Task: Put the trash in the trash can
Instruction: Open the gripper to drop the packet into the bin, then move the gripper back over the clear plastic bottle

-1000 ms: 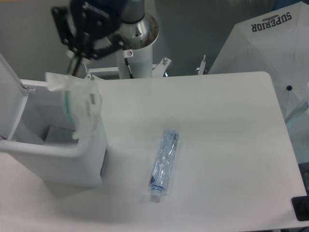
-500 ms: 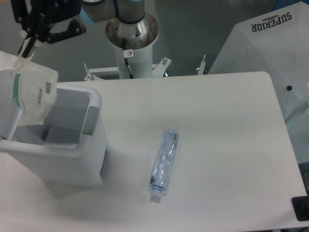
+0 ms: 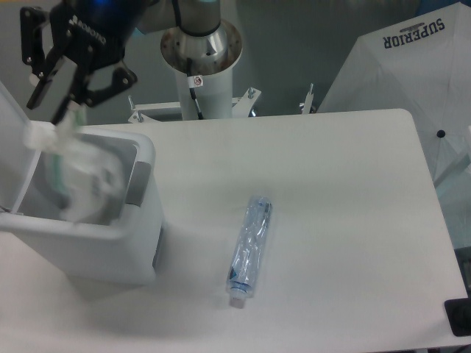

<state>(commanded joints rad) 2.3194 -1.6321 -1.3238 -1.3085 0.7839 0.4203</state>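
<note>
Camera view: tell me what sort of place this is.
Probably a robotics lab test bench: a robot arm's pedestal bolted behind a plain white table, staged with a trash can and a crushed bottle.

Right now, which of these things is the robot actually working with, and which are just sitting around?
Part of the job:
- plastic packet, blurred, over the bin's opening
- trash can, lid open
- crushed bottle, lying on the table
- claw, above the bin

Just lying about:
- white umbrella marked SUPERIOR, beyond the table's right side
- dark object at the lower right edge
</note>
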